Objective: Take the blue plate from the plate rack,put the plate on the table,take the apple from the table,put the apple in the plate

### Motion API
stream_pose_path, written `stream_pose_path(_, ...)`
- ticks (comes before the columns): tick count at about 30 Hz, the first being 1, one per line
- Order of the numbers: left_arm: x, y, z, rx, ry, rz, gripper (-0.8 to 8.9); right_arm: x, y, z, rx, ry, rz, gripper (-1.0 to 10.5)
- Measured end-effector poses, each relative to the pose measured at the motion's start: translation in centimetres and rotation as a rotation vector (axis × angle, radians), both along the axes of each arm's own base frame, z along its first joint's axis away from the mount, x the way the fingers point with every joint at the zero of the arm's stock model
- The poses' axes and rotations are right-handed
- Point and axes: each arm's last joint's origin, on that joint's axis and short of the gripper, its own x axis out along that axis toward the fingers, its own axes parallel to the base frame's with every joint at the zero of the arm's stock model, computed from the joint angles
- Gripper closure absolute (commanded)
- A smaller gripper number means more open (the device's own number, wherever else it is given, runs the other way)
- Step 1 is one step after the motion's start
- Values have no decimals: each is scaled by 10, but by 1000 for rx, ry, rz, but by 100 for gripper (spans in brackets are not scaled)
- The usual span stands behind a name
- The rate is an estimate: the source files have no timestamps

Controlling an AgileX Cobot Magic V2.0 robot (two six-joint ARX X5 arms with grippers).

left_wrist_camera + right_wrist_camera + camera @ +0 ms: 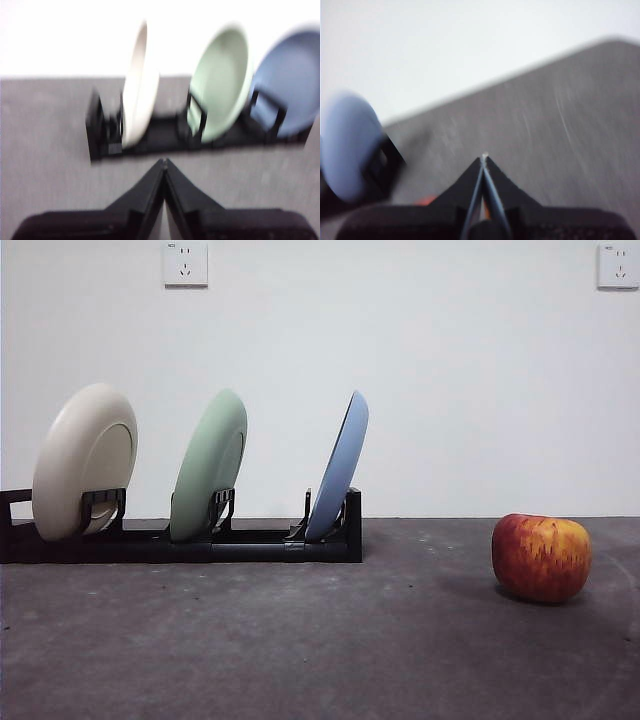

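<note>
The left gripper (164, 162) is closed on nothing, faced by the plate rack (150, 137); the blue plate (292, 82) is slotted there. The right gripper (484, 157) is closed too, the apple (541, 557) left apart.

The left gripper (164, 161) presented two matte black jaws, each a wedge tapering from a broad, blocky base to a fine tip. The right gripper (484, 157) was of the same black wedge form, with a pale speck at its tip and a small orange patch beside its base. Both wrist views were blurred.
</note>
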Motion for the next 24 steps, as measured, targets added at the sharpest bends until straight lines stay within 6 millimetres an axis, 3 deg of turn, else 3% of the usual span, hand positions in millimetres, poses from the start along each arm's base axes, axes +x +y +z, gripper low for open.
stream_pose_path(6, 0, 0, 54, -28, -51, 2, 820, -14, 1, 53, 7, -48, 0, 955)
stream_pose_path(15, 17, -2, 122, -39, -1, -30, 818, -22, 0, 117, -49, 186, -21, 946)
stream_pose_path(24, 48, -8, 153, -72, 189, -190, 818, -6, 0, 151, -59, 381, -10, 946)
